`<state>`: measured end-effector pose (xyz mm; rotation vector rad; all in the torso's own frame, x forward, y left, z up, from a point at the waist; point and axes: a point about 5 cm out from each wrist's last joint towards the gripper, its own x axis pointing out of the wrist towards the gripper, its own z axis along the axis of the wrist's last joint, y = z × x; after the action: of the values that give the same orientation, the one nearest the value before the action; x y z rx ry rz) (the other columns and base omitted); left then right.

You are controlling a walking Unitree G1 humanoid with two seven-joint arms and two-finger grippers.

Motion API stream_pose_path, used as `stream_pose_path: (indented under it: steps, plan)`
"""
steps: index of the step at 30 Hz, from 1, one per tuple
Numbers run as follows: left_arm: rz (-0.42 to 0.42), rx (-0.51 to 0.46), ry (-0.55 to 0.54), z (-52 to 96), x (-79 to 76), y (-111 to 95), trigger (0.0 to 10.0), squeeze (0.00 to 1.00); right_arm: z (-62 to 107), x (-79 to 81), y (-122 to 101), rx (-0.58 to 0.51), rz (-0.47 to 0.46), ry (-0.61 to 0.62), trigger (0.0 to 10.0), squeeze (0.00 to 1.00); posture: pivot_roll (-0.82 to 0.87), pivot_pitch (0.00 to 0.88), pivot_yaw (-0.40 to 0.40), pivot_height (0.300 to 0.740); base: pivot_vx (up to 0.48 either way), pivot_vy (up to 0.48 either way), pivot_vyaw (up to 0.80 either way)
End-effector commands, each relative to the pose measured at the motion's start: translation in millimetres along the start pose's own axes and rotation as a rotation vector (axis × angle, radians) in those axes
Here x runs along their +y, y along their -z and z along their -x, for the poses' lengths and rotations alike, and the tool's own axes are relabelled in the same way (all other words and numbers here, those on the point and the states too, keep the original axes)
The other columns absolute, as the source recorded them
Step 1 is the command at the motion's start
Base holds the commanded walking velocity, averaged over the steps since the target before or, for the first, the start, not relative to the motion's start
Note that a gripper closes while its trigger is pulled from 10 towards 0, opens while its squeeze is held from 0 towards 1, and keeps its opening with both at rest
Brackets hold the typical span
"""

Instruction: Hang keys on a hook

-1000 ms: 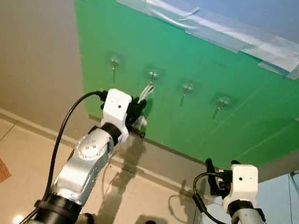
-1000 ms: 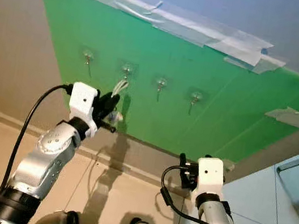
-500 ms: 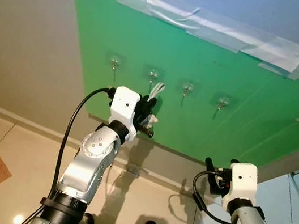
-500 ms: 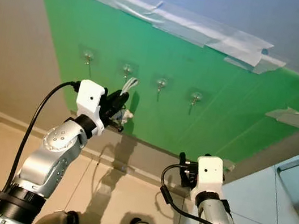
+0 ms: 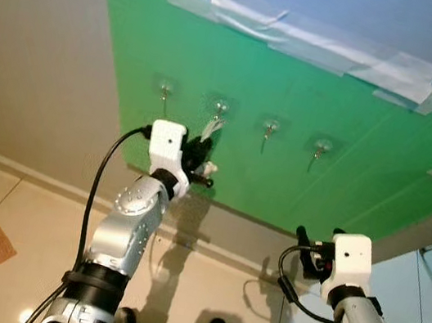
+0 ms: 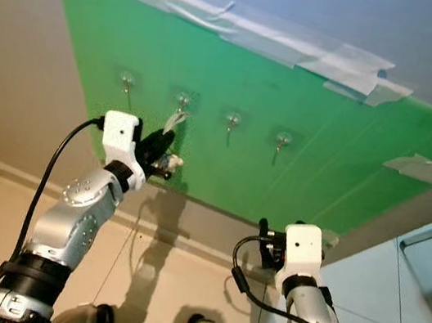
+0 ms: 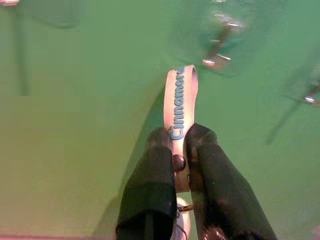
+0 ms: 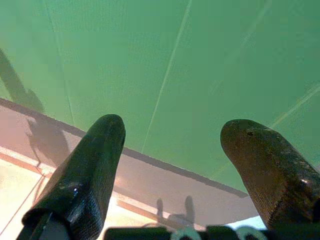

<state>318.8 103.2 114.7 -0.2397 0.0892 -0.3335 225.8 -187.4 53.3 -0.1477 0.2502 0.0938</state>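
Green board [image 5: 346, 175]: large panel taped to the wall, directly ahead of and above the left gripper; its lower edge runs just under that gripper.

Tape strips [image 5: 302, 45]: grey, along the board's top edge, well above both grippers.

Right gripper [image 8: 175, 150]: low and well off to the side of the left one, below the board's bottom edge; fingers spread wide, holding nothing, idle.

Left gripper [image 7: 181, 145]: raised against the board, fingers pressed together on the keys' strap.

Hooks: four in a row above the left gripper. The second hook [image 5: 220, 109] sits just above and slightly ahead of the fingertips; the others lie to either side.

Keys [image 5: 202, 168]: the metal part hangs just below the fingers; the white strap [image 7: 181, 100], printed with blue letters, sticks up past the fingertips toward the second hook, its looped end near the hook's tip [image 7: 210, 61] but apparently not yet over it.

Risks, judged:
- The strap loop seems narrow and limp; pushing it up may fold it against the board, missing the hook.
- Releasing before the loop is seated would likely drop the keys.
- Pressing hard could knock the stuck-on hook loose.
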Motion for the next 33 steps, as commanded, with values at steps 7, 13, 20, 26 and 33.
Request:
stream_pose_path:
  steps: [7,13,20,26,33]
  plan:
    - [0.065,0.041,-0.045,4.2,2.8,12,0.0,0.00,3.2,-4.1,4,0.015,0.010,0.011,10.0,0.18,-0.18,0.152,-0.073,0.740,0.000,0.000,0.00]
    - [0.014,0.033,-0.010,5.5,-3.1,10,0.0,0.00,2.9,-4.6,4,0.015,0.012,0.008,10.0,0.17,-0.17,0.146,-0.073,0.740,0.000,0.000,0.00]
    - [-0.250,0.049,0.068,13.5,-12.4,19,0.0,0.00,3.8,-3.2,5,0.017,0.011,0.010,10.0,0.18,-0.17,0.138,-0.068,0.740,0.000,0.000,0.00]
    - [-0.311,0.027,-0.016,15.4,1.6,13,0.0,0.00,3.7,-2.0,6,0.016,0.008,0.010,10.0,0.18,-0.17,0.134,-0.061,0.740,0.000,0.000,0.00]
    - [-0.578,-0.076,-0.126,25.2,14.2,-9,0.0,0.00,3.7,-2.2,7,0.019,0.004,0.009,10.0,0.18,-0.17,0.135,-0.060,0.740,0.000,0.000,0.00]
